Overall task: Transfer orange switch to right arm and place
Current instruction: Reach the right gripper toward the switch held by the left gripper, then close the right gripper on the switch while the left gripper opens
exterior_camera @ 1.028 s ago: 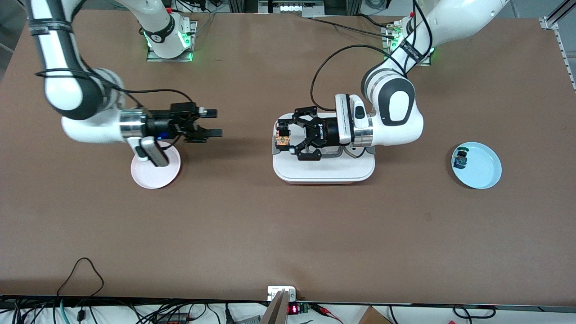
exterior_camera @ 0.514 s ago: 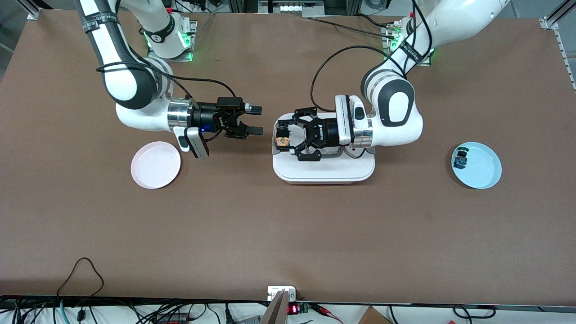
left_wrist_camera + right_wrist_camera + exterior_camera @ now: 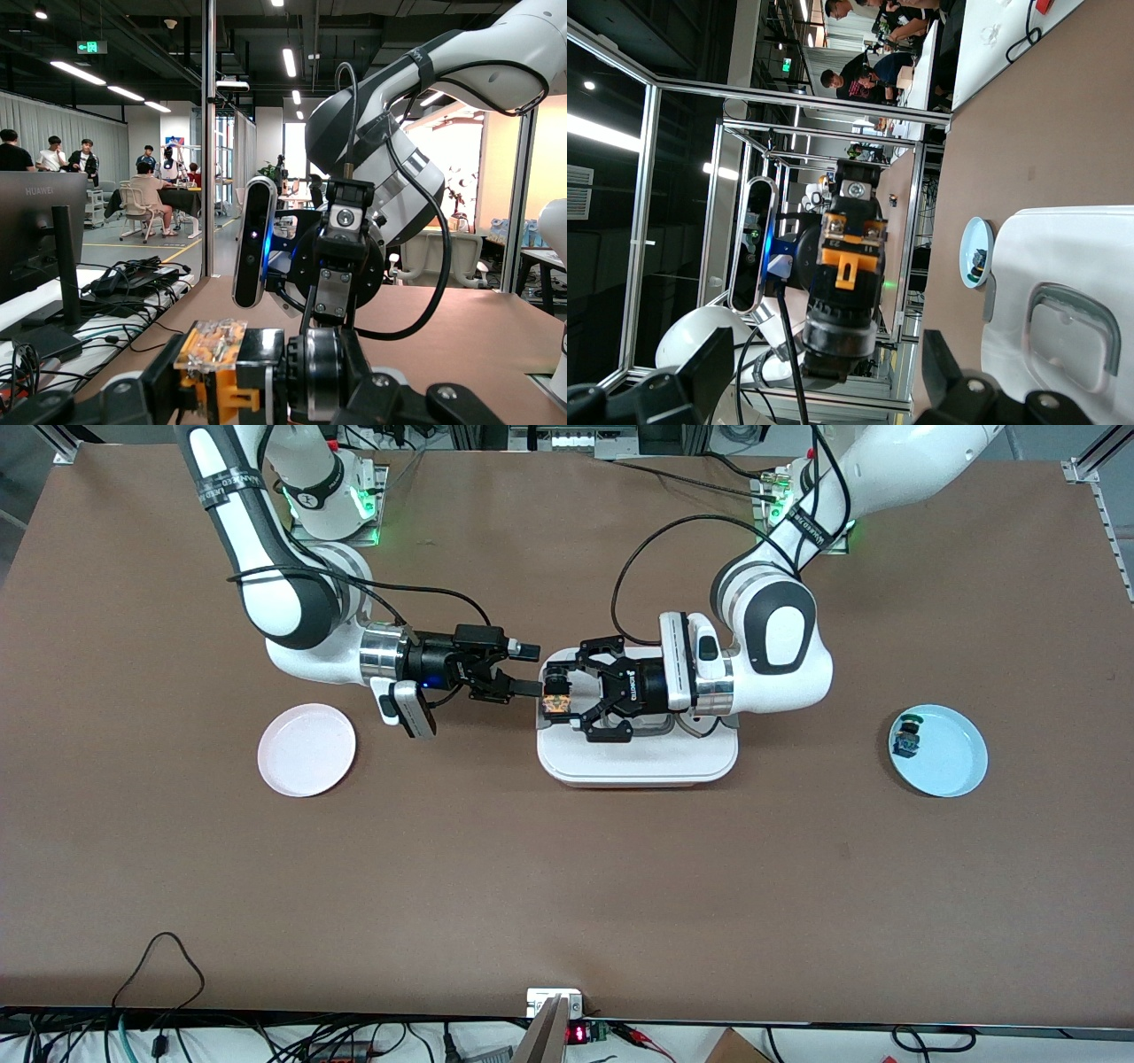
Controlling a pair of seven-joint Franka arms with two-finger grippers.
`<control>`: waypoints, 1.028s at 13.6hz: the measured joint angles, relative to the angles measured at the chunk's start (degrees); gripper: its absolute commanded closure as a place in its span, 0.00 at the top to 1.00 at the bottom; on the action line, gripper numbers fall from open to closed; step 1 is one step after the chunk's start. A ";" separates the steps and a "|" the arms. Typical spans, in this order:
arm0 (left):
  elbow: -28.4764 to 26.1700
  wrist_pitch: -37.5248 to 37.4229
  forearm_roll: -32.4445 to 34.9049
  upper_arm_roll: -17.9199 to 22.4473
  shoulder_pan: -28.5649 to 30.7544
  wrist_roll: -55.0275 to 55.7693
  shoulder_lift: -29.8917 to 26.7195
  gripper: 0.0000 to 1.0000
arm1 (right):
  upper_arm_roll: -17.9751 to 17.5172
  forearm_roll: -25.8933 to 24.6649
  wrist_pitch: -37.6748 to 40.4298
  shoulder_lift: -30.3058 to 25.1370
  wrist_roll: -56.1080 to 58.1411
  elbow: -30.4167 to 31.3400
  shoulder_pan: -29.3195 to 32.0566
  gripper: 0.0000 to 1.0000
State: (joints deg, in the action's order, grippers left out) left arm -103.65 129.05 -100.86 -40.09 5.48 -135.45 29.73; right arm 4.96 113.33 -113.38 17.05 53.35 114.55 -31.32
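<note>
**Mid-frame handoff: switch held by left gripper, right jaws spread just short of it**

Lower in the frame we see the pink plate (image 3: 306, 762) and the blue plate (image 3: 941, 750), the latter carrying a blue-green part (image 3: 908, 737). At centre, over the white tray (image 3: 638, 762), the left gripper (image 3: 567, 701) is clamped on the orange switch (image 3: 555, 704). Facing it, the right gripper (image 3: 530, 670) has its fingers spread, tips just beside the switch. Both bases sit at the top.

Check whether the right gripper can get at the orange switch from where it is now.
Probably yes: the left gripper holds the orange switch out over the white tray, and the open right gripper faces it, nothing between.
</note>
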 measured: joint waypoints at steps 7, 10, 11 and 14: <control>0.09 0.00 0.00 0.00 0.05 0.00 0.00 0.10 | 0.00 2.62 -3.21 1.88 0.00 -2.92 -2.41 0.40; 0.15 0.06 -0.05 0.00 0.06 -0.16 -0.01 0.10 | 0.01 2.73 -3.51 2.07 -0.07 -3.03 -2.45 0.06; 0.15 0.09 -0.05 0.00 0.06 -0.57 -0.01 0.10 | 0.01 2.74 -3.62 2.07 -0.26 -3.04 -2.48 0.00; 0.18 0.09 -0.05 0.00 0.09 -0.62 -0.01 0.10 | 0.01 2.74 -3.79 2.07 -0.26 -3.13 -2.52 0.00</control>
State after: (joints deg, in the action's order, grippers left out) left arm -103.47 129.15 -100.92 -40.09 5.58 -136.07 29.72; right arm 4.97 116.07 -117.17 19.12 53.09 111.42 -33.83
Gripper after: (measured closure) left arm 0.278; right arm 0.604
